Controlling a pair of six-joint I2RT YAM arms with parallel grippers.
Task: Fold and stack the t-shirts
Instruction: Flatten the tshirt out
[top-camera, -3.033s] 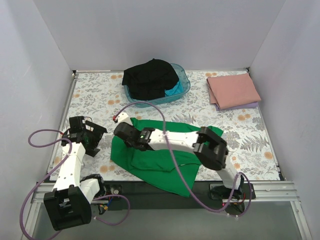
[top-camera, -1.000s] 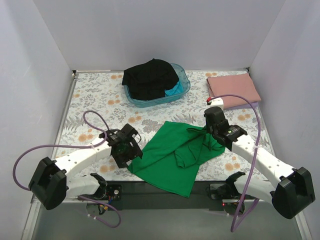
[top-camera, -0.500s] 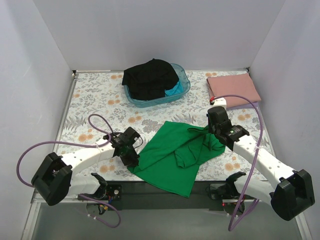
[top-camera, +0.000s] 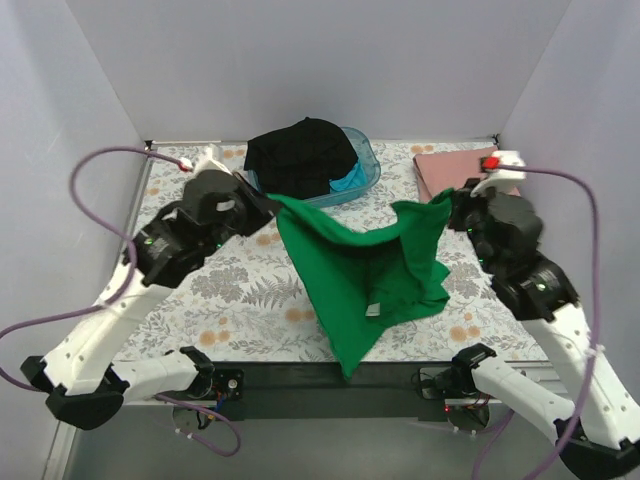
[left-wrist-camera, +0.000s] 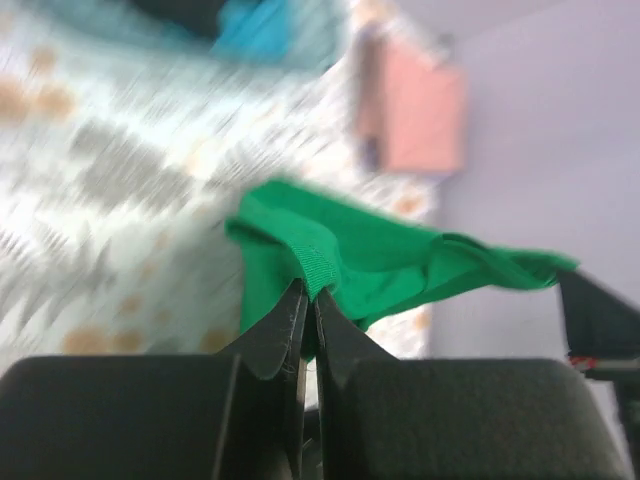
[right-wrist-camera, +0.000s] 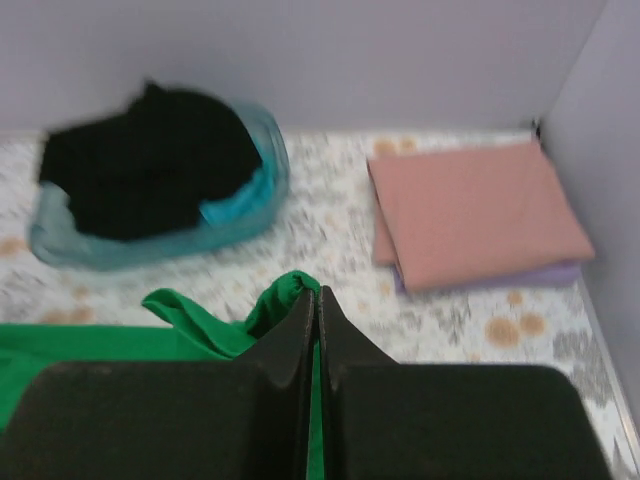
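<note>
My left gripper had just pinched the green t-shirt, my right gripper pinched it too, and I had lifted it above the middle of the table, ready to lay flat.

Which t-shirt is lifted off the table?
The green t-shirt, pinched at two corners and hanging slack in the air; the black one sits in the tub, the pink one lies folded.
</note>
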